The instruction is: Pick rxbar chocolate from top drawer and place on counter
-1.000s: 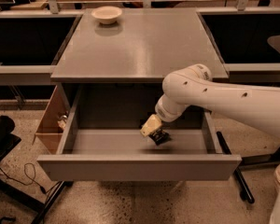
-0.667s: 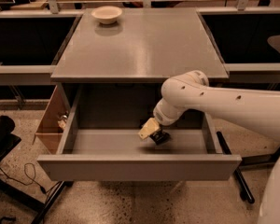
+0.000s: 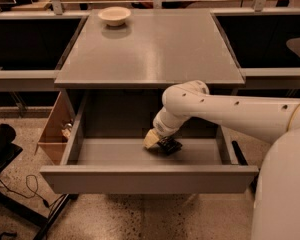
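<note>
One arm [image 3: 230,109] comes in from the right of my view and bends down into the open drawer [image 3: 115,153]. Its tool [image 3: 158,142] sits low over the drawer floor, a little right of the middle. The bar [image 3: 170,145], small and dark, shows right against the tool's pale tip, on the tip's right side. I cannot tell whether the tool is pinching it or only touching it. The drawer stands pulled out beneath the grey table [image 3: 150,49]. A white bowl [image 3: 114,15] rests near the table's far left corner, well apart from the arm. A wooden box [image 3: 52,134] sits just left of the drawer.
</note>
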Robot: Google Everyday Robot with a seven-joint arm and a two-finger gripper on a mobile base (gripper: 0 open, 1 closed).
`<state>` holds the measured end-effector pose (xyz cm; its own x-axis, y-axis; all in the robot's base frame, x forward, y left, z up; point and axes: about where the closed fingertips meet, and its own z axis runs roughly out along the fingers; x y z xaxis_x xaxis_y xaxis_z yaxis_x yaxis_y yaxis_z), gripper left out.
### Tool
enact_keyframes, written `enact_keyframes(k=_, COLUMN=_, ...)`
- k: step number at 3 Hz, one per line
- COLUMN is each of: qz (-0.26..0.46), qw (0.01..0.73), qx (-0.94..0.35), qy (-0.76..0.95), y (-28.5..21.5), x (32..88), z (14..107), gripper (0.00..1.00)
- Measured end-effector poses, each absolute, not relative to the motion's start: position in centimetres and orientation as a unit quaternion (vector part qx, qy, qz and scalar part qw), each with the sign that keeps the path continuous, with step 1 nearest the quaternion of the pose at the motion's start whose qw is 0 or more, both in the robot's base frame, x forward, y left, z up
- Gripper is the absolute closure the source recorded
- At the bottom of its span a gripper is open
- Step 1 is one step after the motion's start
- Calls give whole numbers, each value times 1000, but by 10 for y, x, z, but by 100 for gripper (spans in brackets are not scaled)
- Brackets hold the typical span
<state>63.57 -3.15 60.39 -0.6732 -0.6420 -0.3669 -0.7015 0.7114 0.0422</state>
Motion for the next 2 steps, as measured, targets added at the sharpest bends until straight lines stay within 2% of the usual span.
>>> enact_keyframes(k=2, qz=89, qw=162, qx=-374, qy=909, y=-28, x=635, z=605, gripper=86)
